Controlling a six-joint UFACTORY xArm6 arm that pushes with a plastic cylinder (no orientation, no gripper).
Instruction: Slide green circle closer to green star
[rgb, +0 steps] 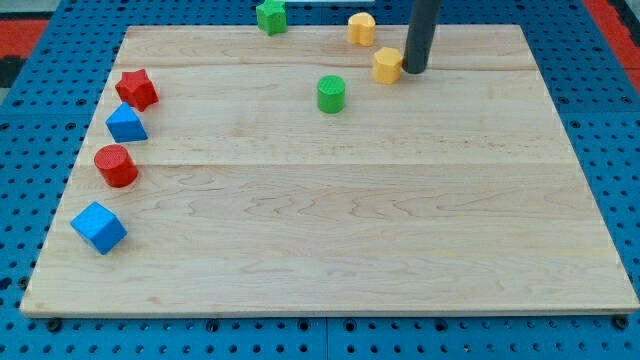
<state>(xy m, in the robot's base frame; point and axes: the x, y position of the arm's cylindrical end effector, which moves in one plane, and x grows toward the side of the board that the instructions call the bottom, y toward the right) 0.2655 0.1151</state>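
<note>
- Green circle (331, 93) sits upper centre on the surface (330, 240); green star (271, 15) at top edge.
- My tip (413, 71) touches a yellow block (388, 65); sweeping leftward could drag it along.
- No fingers here, only a rod.

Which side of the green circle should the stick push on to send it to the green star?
Push its lower-right side. The green circle is a short round block, so a centred touch should keep it from sliding off. The green star sits up and left. My tip is right of it, beside a yellow block.
</note>
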